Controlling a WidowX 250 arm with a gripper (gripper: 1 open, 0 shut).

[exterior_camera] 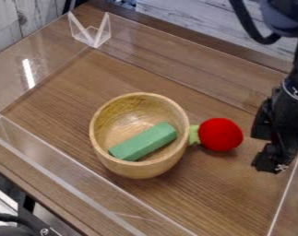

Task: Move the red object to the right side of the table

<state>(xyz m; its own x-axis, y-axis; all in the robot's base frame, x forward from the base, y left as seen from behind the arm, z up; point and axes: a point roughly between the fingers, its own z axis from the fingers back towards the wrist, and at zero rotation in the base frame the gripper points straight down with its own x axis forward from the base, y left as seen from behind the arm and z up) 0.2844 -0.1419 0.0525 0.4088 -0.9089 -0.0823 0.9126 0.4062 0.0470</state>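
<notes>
The red object (pixel 220 135), a small red ball with a green stub on its left, lies on the table (pixel 138 78) just right of the wooden bowl. My gripper (pixel 276 152) hangs to its right near the acrylic wall, pointing down, open, with nothing between its fingers. A small gap separates it from the red object.
A wooden bowl (pixel 112 153) sits in the middle with a green block (pixel 144 143) inside. Clear acrylic walls (pixel 41 171) edge the table; the right wall stands close to my gripper. A clear folded stand (pixel 89 30) is at the back left.
</notes>
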